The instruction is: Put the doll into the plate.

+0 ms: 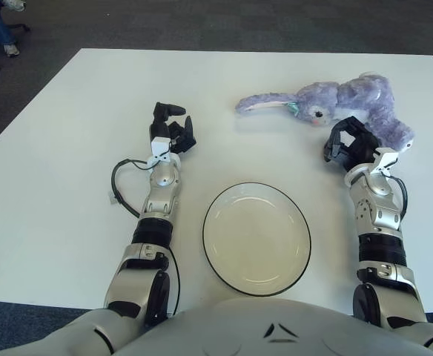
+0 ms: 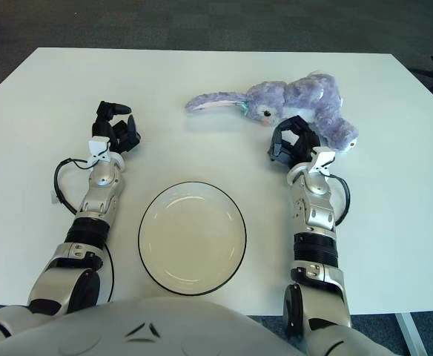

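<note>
On the left of the white table [image 1: 53, 148], the left hand [image 1: 172, 132] shows beside the plate, up and to its left, its dark fingers loosely curled around nothing. A thin black cable [image 1: 120, 182] loops out from that forearm over the table. The plate [image 1: 256, 237], pale with a dark rim, sits near the table's front edge between the two forearms and holds nothing. Beyond it, toward the far right, the doll [image 1: 335, 100] lies on its side: a purple plush rabbit with its long ears stretched left and its body trailing off to the right. The right hand [image 1: 348, 141] is just in front of the doll, close under its head and body, fingers bent in a half-closed arc that holds nothing; whether the fingertips touch the plush cannot be told. Doll and plate lie well apart.
</note>
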